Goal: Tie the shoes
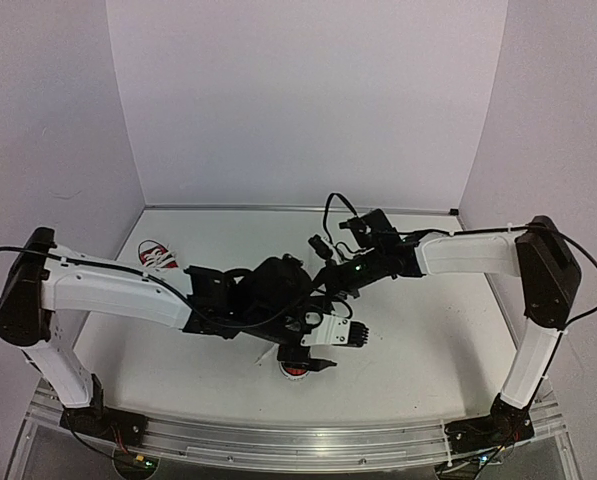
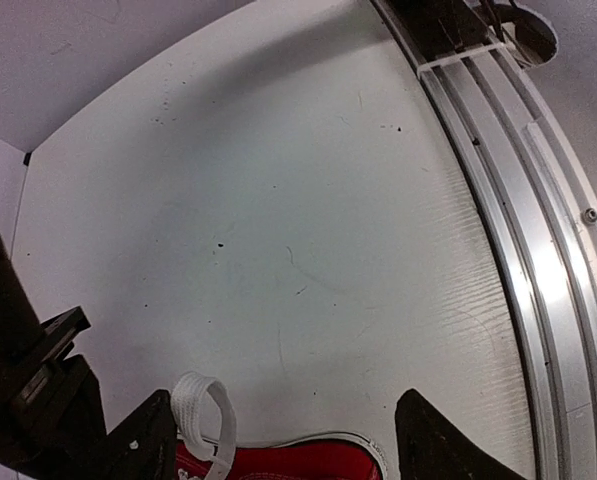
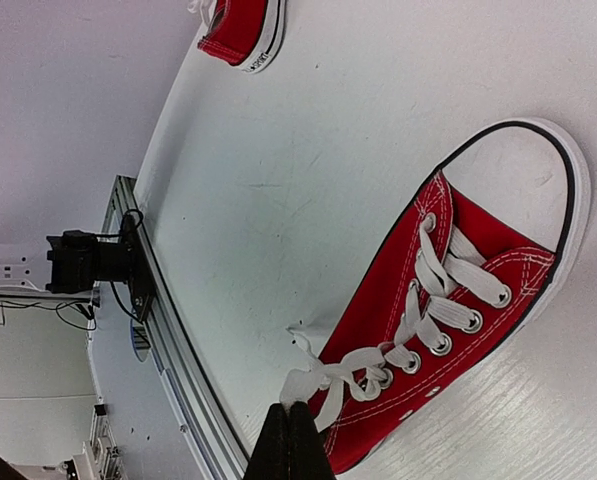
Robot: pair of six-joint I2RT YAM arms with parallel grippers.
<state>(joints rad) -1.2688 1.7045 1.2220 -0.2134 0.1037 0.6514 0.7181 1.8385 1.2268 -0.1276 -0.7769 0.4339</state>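
Rail: an aluminium rail (image 1: 278, 440) runs along the near edge of the white table (image 1: 428, 340), with both arm bases bolted to it.
Left arm: the left arm (image 1: 118, 290) reaches from its base at the left toward the middle of the table.
Far shoe: a red sneaker (image 1: 158, 257) with white laces sits on the far left of the table, just behind the left arm. It is well apart from the other shoe. The right wrist view shows only its white-soled end, at the top edge.
Left gripper: the left gripper (image 2: 286, 410) hangs over the heel end of the near shoe. Its black fingers (image 2: 138, 445) are spread wide and grasp nothing. Red canvas shows between them.
Lace loop: a white loop (image 2: 206, 410) stands up just beside the left finger, apart from the right one. I cannot tell whether it touches the left finger.
Near shoe: the second red sneaker (image 3: 458, 290) rests on its sole near the front middle of the table. In the top view the left gripper covers most of it. Its white toe cap points away from the right gripper.
Lace: the white lace (image 3: 418, 320) crosses through the metal eyelets, and its strands gather at the ankle end and run off the shoe.
Right gripper: the right gripper (image 3: 295, 420) has its two fingers pressed together. The gathered lace meets their tips and appears pinched there.
Right arm: the right arm (image 1: 468, 255) stretches in from the right, its wrist just behind the left gripper.
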